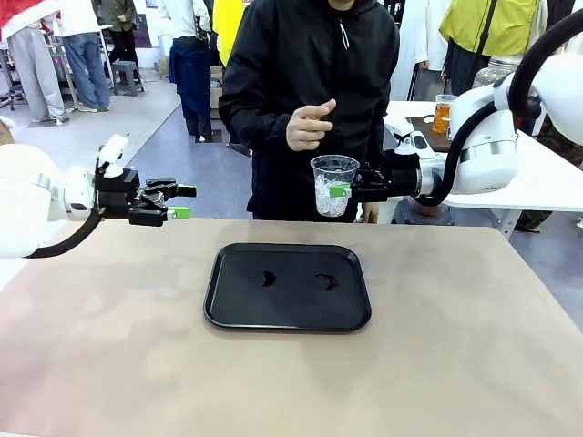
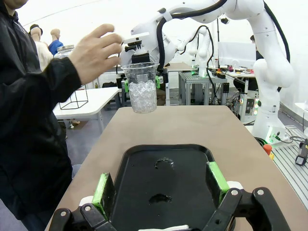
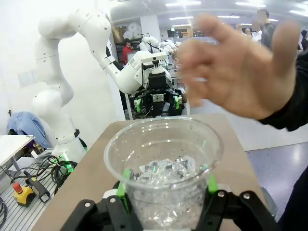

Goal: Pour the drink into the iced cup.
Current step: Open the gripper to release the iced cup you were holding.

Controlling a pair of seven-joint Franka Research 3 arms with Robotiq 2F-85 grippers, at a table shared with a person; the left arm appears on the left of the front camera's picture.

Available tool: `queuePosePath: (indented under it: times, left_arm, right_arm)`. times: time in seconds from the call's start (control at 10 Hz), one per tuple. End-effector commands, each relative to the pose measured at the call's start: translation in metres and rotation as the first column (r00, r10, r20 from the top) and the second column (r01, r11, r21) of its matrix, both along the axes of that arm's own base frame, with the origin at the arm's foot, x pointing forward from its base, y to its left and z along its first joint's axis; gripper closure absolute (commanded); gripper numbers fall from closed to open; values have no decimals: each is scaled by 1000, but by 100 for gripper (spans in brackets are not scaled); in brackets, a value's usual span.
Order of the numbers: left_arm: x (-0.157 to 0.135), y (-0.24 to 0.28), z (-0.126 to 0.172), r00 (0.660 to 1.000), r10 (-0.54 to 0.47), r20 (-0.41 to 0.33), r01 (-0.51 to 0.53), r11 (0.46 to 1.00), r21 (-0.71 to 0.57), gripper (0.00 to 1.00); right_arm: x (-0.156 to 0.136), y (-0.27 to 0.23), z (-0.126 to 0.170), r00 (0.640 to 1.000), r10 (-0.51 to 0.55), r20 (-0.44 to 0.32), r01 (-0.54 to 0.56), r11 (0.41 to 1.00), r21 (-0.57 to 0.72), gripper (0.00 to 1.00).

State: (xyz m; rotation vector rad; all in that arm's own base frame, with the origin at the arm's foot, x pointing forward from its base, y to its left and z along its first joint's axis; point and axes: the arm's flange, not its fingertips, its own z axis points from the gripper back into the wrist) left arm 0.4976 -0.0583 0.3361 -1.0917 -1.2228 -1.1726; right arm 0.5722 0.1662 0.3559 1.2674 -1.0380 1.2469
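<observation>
Right gripper (image 1: 341, 190) clamping the iced cup (image 1: 333, 185) between its pads, upright, above the table's (image 1: 455, 364) far edge, beyond the black tray (image 1: 288, 286). Left gripper (image 1: 180, 201) hanging wide, holding nothing. Likely thin, flexible plastic, light, possibly slick: gripping mid-wall, gently, avoiding crushing. Person's hand (image 1: 310, 125) hovering just above the rim.

Clear iced cup (image 1: 333, 185) upright, held above table edge

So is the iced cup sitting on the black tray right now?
No, the right gripper holds the iced cup in the air beyond the black tray.
</observation>
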Motion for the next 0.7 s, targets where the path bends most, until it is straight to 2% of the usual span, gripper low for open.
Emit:
queuePosePath:
  times: [0.0, 0.6]
  left_arm:
    - [-1, -2, 2, 1000, 4, 3, -3, 1000, -6, 0]
    - [-1, -2, 2, 1000, 4, 3, -3, 1000, -6, 0]
  right_arm:
    - [-3, -1, 2, 1000, 4, 21, -4, 1000, 9, 30]
    - [-3, -1, 2, 1000, 4, 21, -4, 1000, 9, 30]
